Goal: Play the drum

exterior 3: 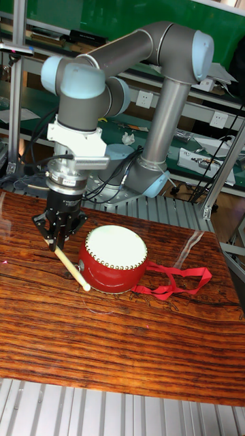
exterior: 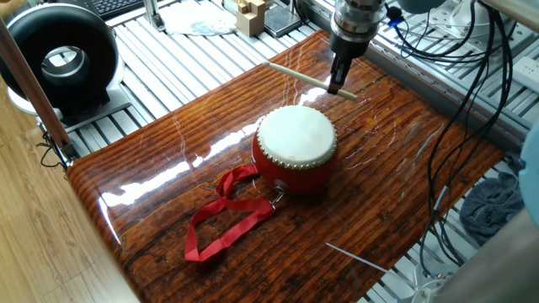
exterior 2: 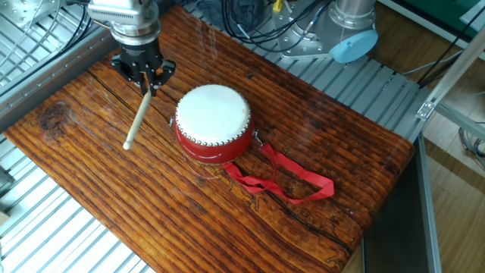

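Note:
The drum (exterior: 296,148) (exterior 2: 213,123) (exterior 3: 113,258) stands mid-table, red-bodied with a cream skin and studs round the rim. Its red ribbon strap (exterior: 221,217) (exterior 2: 292,180) (exterior 3: 175,282) trails over the wood. My gripper (exterior: 335,85) (exterior 2: 145,82) (exterior 3: 56,245) is beside the drum, apart from it, shut on one end of a thin pale wooden stick (exterior: 301,77) (exterior 2: 136,121) (exterior 3: 71,269). The stick slants away from the fingers, its free end low over the table, off the drum skin.
The dark glossy wooden table (exterior: 168,185) (exterior 2: 114,197) lies on metal slats. A black round device (exterior: 59,55) sits at the far left. Cables (exterior: 472,93) hang at the right, near a grey cloth (exterior: 497,210). The arm's base (exterior 2: 352,30) is behind the table.

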`<state>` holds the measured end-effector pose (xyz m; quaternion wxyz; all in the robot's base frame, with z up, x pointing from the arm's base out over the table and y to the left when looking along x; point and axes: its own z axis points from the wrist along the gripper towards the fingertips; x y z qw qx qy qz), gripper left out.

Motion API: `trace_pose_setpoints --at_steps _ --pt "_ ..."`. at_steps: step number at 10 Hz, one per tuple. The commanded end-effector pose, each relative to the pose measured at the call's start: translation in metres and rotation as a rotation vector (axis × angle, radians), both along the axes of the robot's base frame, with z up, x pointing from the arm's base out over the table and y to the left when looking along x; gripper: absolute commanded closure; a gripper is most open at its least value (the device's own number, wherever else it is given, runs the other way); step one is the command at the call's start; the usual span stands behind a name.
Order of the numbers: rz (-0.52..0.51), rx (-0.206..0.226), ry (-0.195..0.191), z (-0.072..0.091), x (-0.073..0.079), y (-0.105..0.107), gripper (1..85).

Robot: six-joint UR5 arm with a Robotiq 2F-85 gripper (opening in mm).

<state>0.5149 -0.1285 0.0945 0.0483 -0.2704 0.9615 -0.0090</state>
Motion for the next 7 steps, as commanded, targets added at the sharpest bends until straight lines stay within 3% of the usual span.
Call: trace_pose_setpoints --at_steps 1,4,6,7 --pt "-0.021 0.031 -0.001 -0.007 0.001 0.005 84.7" --pt "-0.019 0.026 0.005 -0.004 -0.001 0.004 84.7" --pt "0.015 0.022 0.038 0.005 -0.012 0.003 84.7" --pt "0.017 -0.011 0.025 0.005 -0.008 -0.006 84.7"
